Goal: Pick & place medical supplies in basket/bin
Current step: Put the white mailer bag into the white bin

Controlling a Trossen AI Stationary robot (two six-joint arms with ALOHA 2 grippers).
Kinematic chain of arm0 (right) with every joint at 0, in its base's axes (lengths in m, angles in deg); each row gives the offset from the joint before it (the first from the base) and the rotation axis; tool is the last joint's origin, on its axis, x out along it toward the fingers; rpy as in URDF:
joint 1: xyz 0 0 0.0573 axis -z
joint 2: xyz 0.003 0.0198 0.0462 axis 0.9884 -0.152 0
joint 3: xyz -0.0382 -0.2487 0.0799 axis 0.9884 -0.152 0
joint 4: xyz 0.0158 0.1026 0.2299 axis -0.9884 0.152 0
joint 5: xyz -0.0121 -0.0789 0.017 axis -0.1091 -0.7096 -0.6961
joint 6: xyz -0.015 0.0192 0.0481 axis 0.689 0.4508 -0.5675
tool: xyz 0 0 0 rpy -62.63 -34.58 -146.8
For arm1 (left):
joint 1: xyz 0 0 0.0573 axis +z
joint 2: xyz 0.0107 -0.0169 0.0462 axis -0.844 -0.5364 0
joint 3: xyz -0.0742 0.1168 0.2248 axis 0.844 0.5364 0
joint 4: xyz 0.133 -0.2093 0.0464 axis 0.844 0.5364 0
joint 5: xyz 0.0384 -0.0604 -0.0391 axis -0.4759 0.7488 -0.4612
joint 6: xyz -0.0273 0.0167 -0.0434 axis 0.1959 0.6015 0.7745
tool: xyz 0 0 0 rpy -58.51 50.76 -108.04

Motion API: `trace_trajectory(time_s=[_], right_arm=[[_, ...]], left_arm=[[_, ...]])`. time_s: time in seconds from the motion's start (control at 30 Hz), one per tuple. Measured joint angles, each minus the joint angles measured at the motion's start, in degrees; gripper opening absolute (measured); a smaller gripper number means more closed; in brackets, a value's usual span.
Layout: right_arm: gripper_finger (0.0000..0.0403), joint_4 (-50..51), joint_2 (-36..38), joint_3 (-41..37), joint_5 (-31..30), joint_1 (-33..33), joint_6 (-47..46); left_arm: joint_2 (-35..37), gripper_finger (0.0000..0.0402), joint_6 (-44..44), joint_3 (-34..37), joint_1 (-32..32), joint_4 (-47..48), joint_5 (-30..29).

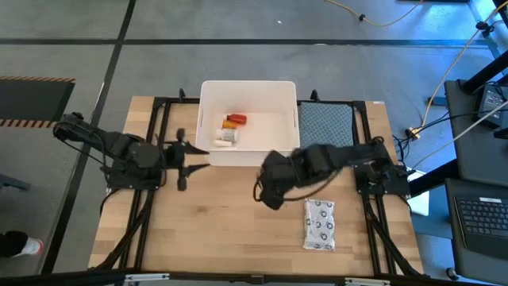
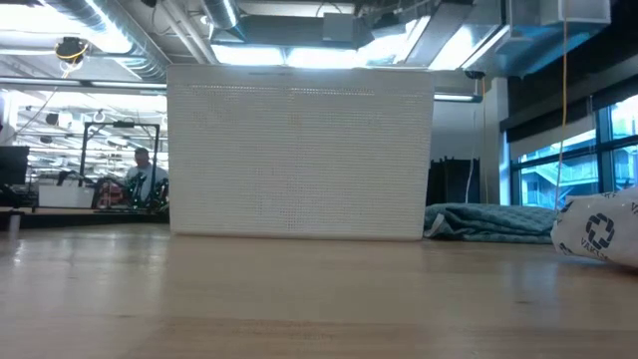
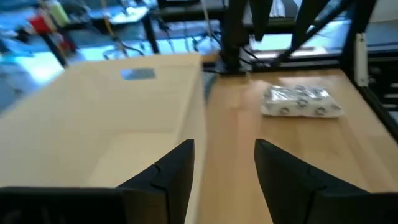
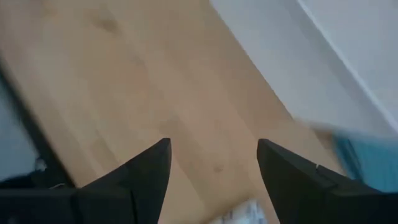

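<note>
Right gripper (image 1: 270, 195) hangs spread and empty near the white pouch. Left gripper (image 1: 194, 156), also spread, crowds the tub (image 1: 208, 119); collision risk.

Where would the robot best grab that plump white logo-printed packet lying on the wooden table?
Probably from straight above, across the narrow width of the plump white logo-printed pouch. It lies flat on the wooden table with clear wood on both long sides, leaving room for the jaws. The right gripper is open and nearest.
</note>
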Motion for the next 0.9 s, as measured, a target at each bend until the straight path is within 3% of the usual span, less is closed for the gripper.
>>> trace_trajectory(time_s=[0.2, 0.33, 0.47, 0.67, 0.9], right_arm=[[0.0239, -2.48, -0.07, -1.93, -0.81, -5.55, -9.19], [0.0239, -6.88, -0.44, -7.09, -0.7, -6.77, -9.31], [0.0239, -17.98, -0.22, -15.81, -0.38, -7.41, -6.48], [0.0239, -25.16, 0.92, -28.81, 4.1, -11.76, -7.06], [0.0224, -41.47, 13.3, -49.82, 5.93, -18.41, -14.64]], left_arm=[[-7.98, 0.0161, 4.89, 0.0, 0.0, -5.25, 6.63], [-14.16, 0.016, 5.06, 0.0, 0.0, -12.73, 11.09], [-19.72, 0.0157, 5.1, 0.0, 0.0, -20.77, 12.11], [-26.32, 0.0156, 8.77, 0.0, -0.14, -32.24, 12.77], [-32.92, 0.0149, 7.7, -0.04, -3.36, -43.77, 13.85]])
